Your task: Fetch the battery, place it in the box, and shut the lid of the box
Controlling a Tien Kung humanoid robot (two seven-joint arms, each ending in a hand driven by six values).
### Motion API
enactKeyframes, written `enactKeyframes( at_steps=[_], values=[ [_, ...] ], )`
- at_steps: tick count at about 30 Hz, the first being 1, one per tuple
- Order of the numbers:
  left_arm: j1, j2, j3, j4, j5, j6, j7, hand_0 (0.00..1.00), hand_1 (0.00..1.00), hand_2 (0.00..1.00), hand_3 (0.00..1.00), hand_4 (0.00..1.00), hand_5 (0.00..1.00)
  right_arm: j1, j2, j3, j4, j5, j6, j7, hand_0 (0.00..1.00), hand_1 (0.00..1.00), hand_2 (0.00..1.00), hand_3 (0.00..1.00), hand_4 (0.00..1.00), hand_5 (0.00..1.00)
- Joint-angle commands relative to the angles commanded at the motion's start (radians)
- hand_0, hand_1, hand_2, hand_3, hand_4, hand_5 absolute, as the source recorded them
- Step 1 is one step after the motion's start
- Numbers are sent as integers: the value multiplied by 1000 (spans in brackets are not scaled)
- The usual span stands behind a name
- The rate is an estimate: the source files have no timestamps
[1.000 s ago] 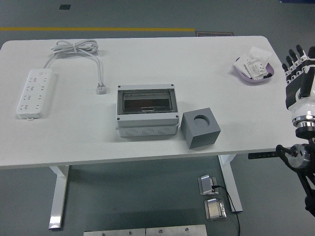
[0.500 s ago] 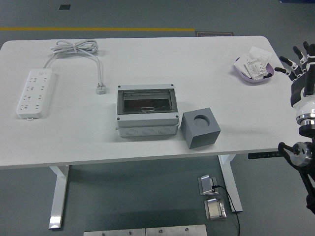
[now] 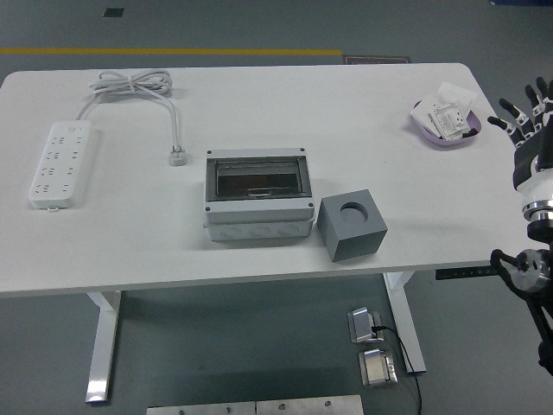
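A grey box (image 3: 257,195) with a dark see-through lid stands mid-table; the lid lies flat on it. A purple dish (image 3: 442,130) at the back right holds white packets (image 3: 448,117); I cannot make out a battery among them. My right hand (image 3: 524,111) hovers off the table's right edge, just right of the dish, fingers spread and holding nothing. The left arm is out of view.
A grey cube (image 3: 352,225) with a round hole on top stands right of the box. A white power strip (image 3: 60,162) lies at the left, with its coiled cable (image 3: 134,83) and plug (image 3: 178,156) further back.
My right hand has drifted a little right, away from the table edge, turned, and its fingers have spread. Nothing on the table has moved.
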Motion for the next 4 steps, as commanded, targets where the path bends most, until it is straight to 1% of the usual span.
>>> enactKeyframes(
  at_steps=[4],
  values=[
    [0,1,2,0,-3,0,0,611,684,606,622,671,95,2,0,4,-2,4,3,0,615,799,998,998,967,975]
  ],
)
